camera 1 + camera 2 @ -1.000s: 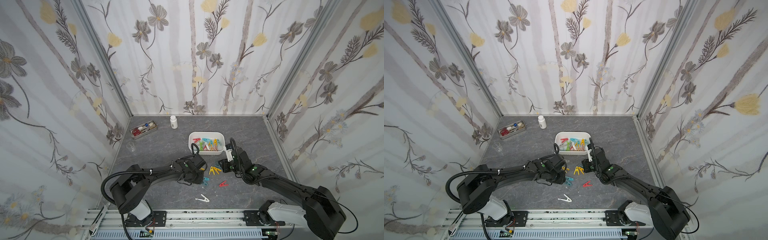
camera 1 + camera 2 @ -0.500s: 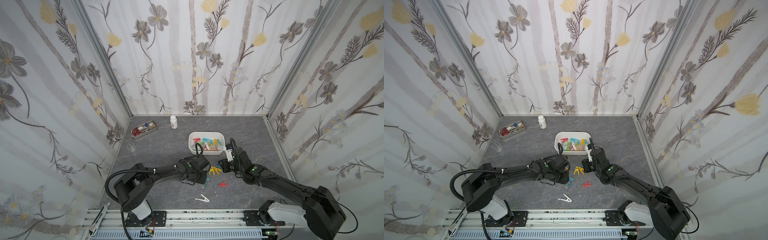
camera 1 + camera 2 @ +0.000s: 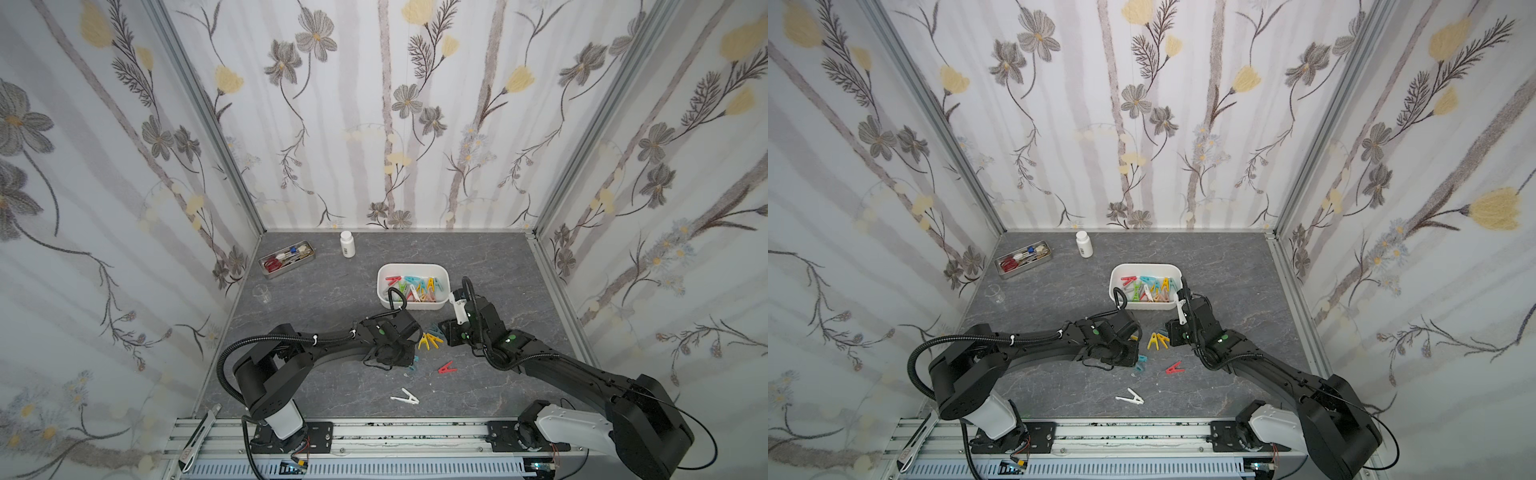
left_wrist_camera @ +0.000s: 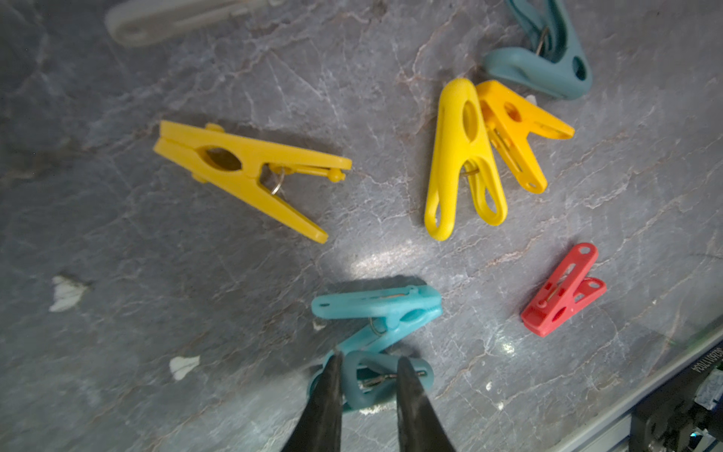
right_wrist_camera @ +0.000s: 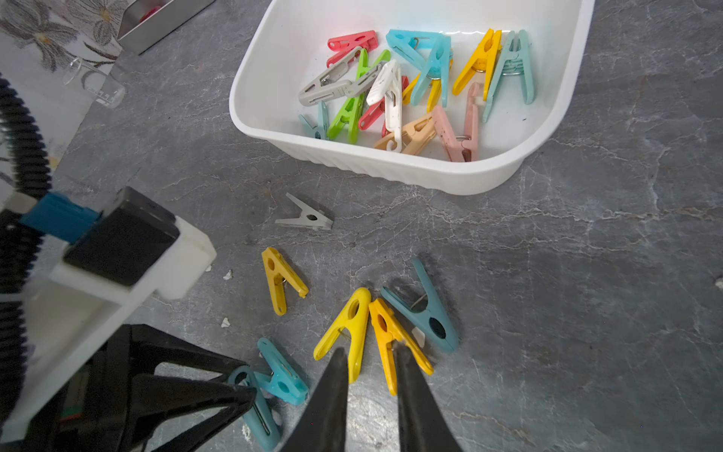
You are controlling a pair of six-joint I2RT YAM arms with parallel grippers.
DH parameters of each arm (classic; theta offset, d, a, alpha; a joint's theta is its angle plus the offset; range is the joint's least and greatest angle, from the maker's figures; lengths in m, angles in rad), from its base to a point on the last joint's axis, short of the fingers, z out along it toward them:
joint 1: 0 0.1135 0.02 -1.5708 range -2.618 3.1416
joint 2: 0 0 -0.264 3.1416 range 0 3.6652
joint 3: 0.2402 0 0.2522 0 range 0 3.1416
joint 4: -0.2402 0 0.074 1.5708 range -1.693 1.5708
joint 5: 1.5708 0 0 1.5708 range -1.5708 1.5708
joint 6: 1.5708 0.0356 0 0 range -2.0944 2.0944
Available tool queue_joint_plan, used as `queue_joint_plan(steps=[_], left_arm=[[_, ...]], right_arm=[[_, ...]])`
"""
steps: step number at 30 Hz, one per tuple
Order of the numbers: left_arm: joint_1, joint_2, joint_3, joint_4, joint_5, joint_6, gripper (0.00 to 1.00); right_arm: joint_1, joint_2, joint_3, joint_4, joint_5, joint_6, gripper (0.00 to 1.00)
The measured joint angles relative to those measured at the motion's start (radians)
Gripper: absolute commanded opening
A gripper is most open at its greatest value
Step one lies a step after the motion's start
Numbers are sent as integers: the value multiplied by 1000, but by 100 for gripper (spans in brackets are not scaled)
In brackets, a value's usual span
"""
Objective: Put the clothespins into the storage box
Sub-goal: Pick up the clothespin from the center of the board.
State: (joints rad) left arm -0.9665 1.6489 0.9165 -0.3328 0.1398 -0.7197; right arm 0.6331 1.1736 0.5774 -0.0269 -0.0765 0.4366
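Observation:
The white storage box [image 3: 413, 308] [image 3: 1144, 306] [image 5: 391, 172] holds several clothespins [image 3: 415, 286] of mixed colours. Loose clothespins lie on the grey table in front of it: a yellow pair [image 3: 430, 340] [image 4: 465, 156], a red one [image 3: 446, 368] [image 4: 563, 291], a white one [image 3: 405, 397], a single yellow one [image 4: 250, 172] and a dark teal one [image 5: 426, 313]. My left gripper [image 4: 371, 375] is down at the table, its jaws pressed against a teal clothespin [image 4: 377, 381] [image 5: 254, 407] that touches a second teal one [image 4: 383, 309]. My right gripper [image 5: 369, 364] hovers by the yellow pair, narrowly open and holding nothing.
A grey clothespin [image 5: 307, 219] lies just in front of the box. A metal tray [image 3: 286, 259] with scissors and pens, a white bottle [image 3: 347, 244] and a small glass beaker [image 3: 262, 293] stand at the back left. Patterned walls close in three sides.
My left arm has reached a little to the right and its jaws have narrowed onto the teal clothespin. The right arm has not moved.

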Motion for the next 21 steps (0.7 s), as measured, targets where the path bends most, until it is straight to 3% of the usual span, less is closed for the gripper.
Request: queue_joint_plan(steps=[12,21], left_arm=[[37,-63,-64,50,21,-56,4],[95,-194,-48,36,77,-63,2]], right_arm=[[-5,-11,-2,0,0,0,24],[-5,-34,-2,-10,0,0,24]])
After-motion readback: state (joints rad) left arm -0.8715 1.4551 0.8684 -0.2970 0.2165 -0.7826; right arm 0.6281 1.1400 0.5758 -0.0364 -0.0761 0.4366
